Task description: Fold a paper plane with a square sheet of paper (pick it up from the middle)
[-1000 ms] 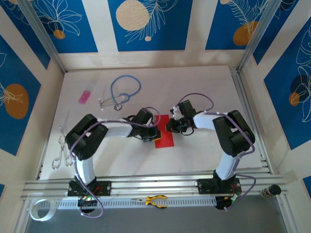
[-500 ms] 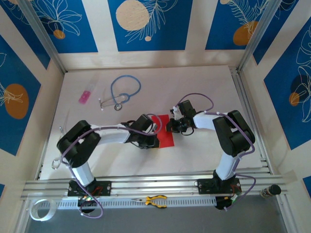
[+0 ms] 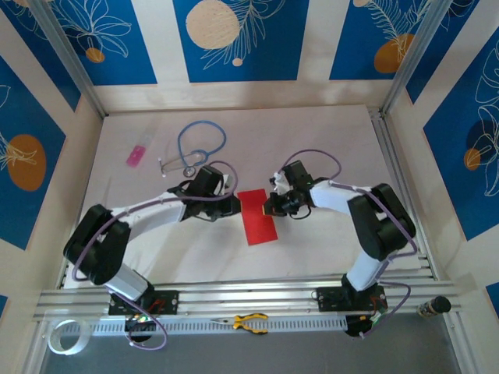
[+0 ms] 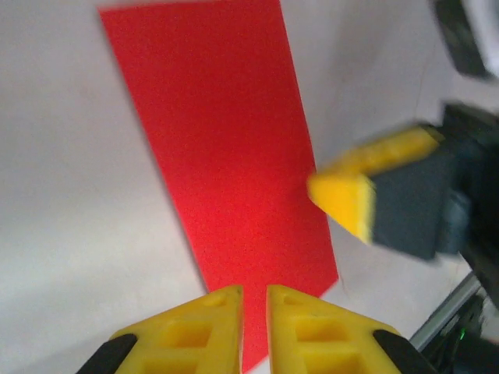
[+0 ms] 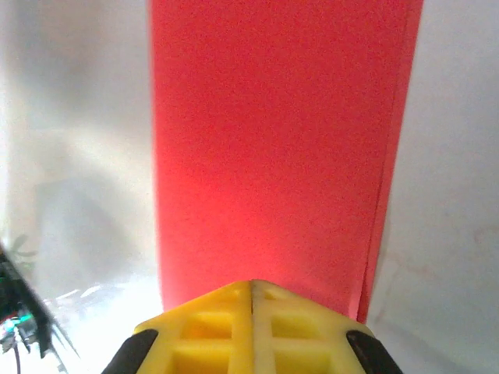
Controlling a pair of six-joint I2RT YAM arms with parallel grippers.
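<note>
1. The desk [image 3: 312, 140]: flat and white, so my tip for this step is to use it as the backing. Press down and drag, don't lift
2. The red sheet [image 3: 257, 216]: it lies flat mid-desk between my two arms. It reads as a long rectangle rather than a square, so I reckon it's folded in half and the crease wants sharpening. I'd pin one long side and run along the fold slowly, or it'll skate
3. My right tool [image 3: 270, 209]: pressed together, tip at the sheet's right long edge. Decent as the pin, I think
4. My left tool [image 3: 233, 206]: nearly together with a thin slit, at the left side near a corner. Can't tell whether it nips the paper or just sits over it
5. View stuff: the top camera gives the layout, with both tools flanking the sheet. The left wrist catches the right tool's yellow finger [image 4: 343, 199] against the edge. The right wrist picks up a thin second layer peeking out along one long side, too small to make out from overhead
</note>
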